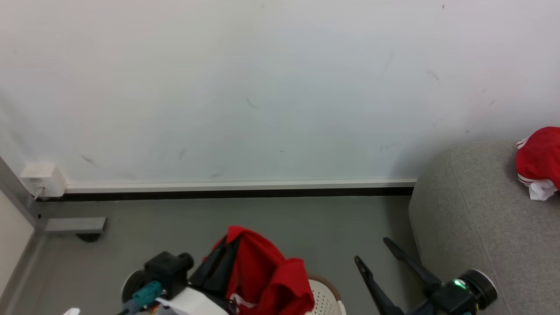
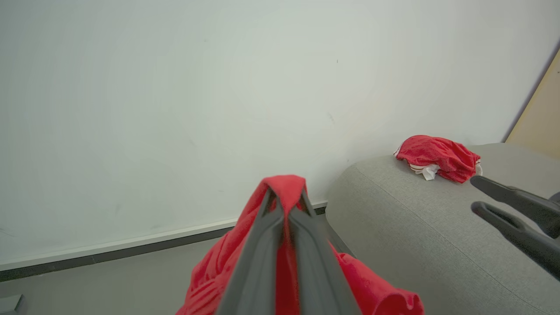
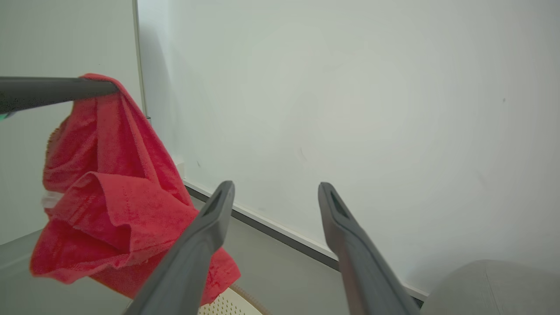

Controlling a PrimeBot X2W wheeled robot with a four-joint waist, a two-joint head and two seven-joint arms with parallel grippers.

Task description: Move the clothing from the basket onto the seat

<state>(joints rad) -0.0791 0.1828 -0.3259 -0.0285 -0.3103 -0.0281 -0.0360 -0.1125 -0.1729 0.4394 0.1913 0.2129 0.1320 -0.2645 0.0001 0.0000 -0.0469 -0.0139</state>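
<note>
My left gripper (image 1: 226, 243) is shut on a red piece of clothing (image 1: 267, 275), which hangs lifted above the basket (image 1: 326, 297); a bit of the cream perforated wall and brown rim shows below it. In the left wrist view the pinched fabric (image 2: 284, 186) folds over the closed fingertips. A second red garment (image 1: 540, 162) with white trim lies on the grey seat (image 1: 477, 227). My right gripper (image 1: 372, 250) hangs open with nothing in it, between the basket and the seat. The right wrist view has the hanging garment (image 3: 113, 197) to the left of my open right gripper (image 3: 275, 188).
A pale wall with a white and black baseboard (image 1: 240, 189) runs behind. A white socket box (image 1: 41, 179) and a grey metal foot (image 1: 74, 225) sit at the far left. Grey floor (image 1: 284, 218) lies between basket, wall and seat.
</note>
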